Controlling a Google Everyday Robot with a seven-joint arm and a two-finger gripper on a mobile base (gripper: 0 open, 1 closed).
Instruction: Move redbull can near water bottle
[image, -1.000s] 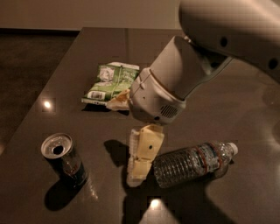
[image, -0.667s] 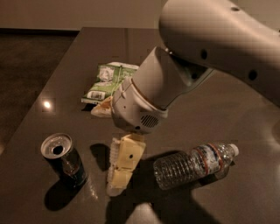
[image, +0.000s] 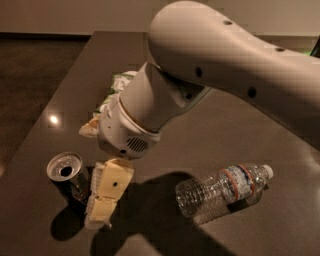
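The gripper (image: 107, 197) is low over the table (image: 280, 210), right beside the can (image: 65, 172). The gripper is open. The can stands up near the front left. The bottle (image: 225, 187) lies on its side, well apart from the can. A bag (image: 112, 92) lies behind the arm

You're looking at a plain indoor room: a dark glossy table (image: 280, 220), a pale wall (image: 75, 15) meeting dark floor (image: 30, 75) behind. A snack bag (image: 120, 82), water bottle (image: 225, 187) and redbull can (image: 67, 175) hint at a break area. Your tool (image: 100, 212) hangs just beside the can.
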